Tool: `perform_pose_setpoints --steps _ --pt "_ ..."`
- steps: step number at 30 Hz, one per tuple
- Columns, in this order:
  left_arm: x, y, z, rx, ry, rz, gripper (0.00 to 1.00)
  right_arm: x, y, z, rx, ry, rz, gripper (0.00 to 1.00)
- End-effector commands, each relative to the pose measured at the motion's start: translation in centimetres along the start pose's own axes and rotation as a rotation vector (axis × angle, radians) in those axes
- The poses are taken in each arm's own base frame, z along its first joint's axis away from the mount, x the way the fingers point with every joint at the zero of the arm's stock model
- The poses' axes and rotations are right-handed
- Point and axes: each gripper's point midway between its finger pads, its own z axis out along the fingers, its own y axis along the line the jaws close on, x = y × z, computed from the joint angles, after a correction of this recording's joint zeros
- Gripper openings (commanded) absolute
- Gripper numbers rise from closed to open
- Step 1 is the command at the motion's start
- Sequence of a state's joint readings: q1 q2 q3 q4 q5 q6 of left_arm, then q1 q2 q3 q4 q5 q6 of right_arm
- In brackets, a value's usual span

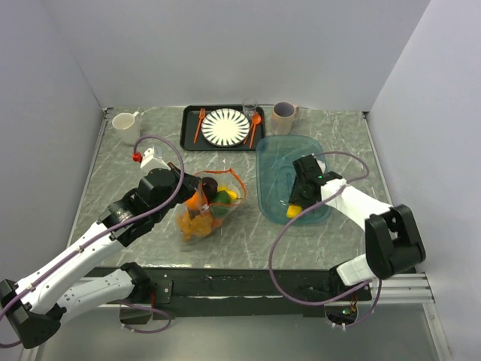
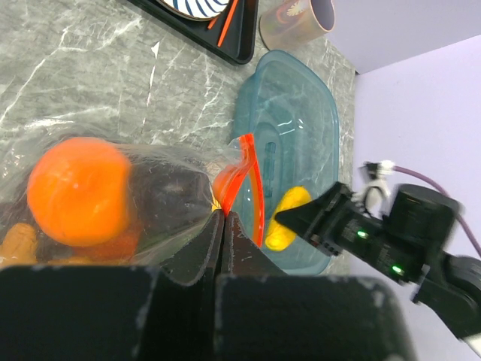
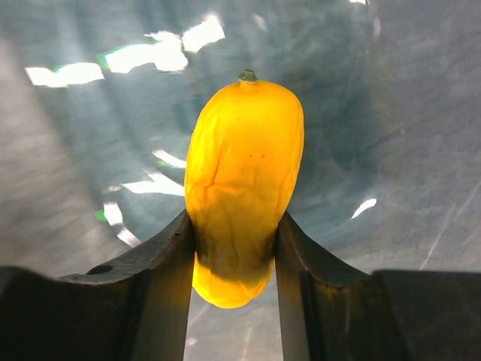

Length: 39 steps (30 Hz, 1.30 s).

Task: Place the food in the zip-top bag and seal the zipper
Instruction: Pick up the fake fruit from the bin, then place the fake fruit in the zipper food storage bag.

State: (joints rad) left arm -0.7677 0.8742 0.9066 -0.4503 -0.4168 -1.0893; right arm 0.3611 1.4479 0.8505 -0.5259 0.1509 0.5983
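Note:
The clear zip-top bag [image 1: 204, 210] lies mid-table with orange, yellow, green and dark pieces inside. My left gripper [image 1: 194, 197] is shut on the bag's edge by its orange-red zipper [image 2: 244, 177], holding the mouth up; the round orange [image 2: 79, 189] shows through the plastic. My right gripper [image 1: 294, 204] is inside the teal tub [image 1: 279, 154], shut on a yellow fruit piece [image 3: 242, 177], which also shows in the left wrist view [image 2: 287, 218].
A black tray [image 1: 189, 135] with a striped plate [image 1: 225, 126], orange fork and spoon stands at the back. A glass [image 1: 249, 108], a beige cup [image 1: 284, 117] and a white mug [image 1: 125, 126] stand along the back edge.

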Motion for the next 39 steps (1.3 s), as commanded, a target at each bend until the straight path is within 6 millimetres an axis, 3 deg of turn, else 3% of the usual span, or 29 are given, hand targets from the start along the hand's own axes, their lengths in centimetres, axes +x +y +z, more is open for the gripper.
perform_pose_setpoints --steps 1,5,9,11,13,18,21,26,27,28,39 --pt "-1.1 -1.8 -0.4 0.060 -0.030 -0.024 0.01 -3.7 2.9 -4.3 -0.177 -0.135 -0.012 0.09" --pt "-1.0 -1.8 -0.3 0.060 -0.024 -0.024 0.01 -4.6 5.2 -8.1 -0.345 -0.184 -0.042 0.09" --pt "-1.1 -2.1 -0.4 0.068 -0.027 -0.022 0.01 -3.5 10.2 -13.7 -0.699 -0.154 -0.131 0.10" --pt "-1.1 -2.1 -0.4 0.066 -0.025 -0.019 0.01 -3.3 11.4 -16.1 -0.800 -0.155 -0.172 0.11" --pt "-1.0 -2.1 -0.4 0.067 -0.020 -0.019 0.01 -2.8 12.5 -17.9 -0.867 -0.148 -0.202 0.11" --pt "-0.8 -2.4 -0.3 0.084 -0.012 -0.022 0.01 -3.7 15.0 -20.9 -0.943 -0.243 -0.210 0.13" --pt "-0.7 -2.6 -0.3 0.087 -0.006 -0.021 0.01 -3.3 17.4 -21.7 -0.968 -0.253 -0.236 0.13" --pt "-0.9 -2.9 -0.4 0.093 -0.006 -0.022 0.01 -2.6 21.3 -20.2 -0.939 -0.261 -0.251 0.13" --pt "-0.9 -2.9 -0.4 0.092 -0.006 -0.022 0.01 -1.7 22.0 -19.4 -0.942 -0.231 -0.270 0.13" --pt "-1.0 -2.9 -0.5 0.094 -0.008 -0.021 0.01 -1.8 22.5 -19.8 -0.956 -0.221 -0.279 0.13" --pt "-0.9 -3.0 -0.4 0.097 -0.009 -0.021 0.01 3.3 23.2 -17.1 -0.915 0.024 -0.494 0.13"
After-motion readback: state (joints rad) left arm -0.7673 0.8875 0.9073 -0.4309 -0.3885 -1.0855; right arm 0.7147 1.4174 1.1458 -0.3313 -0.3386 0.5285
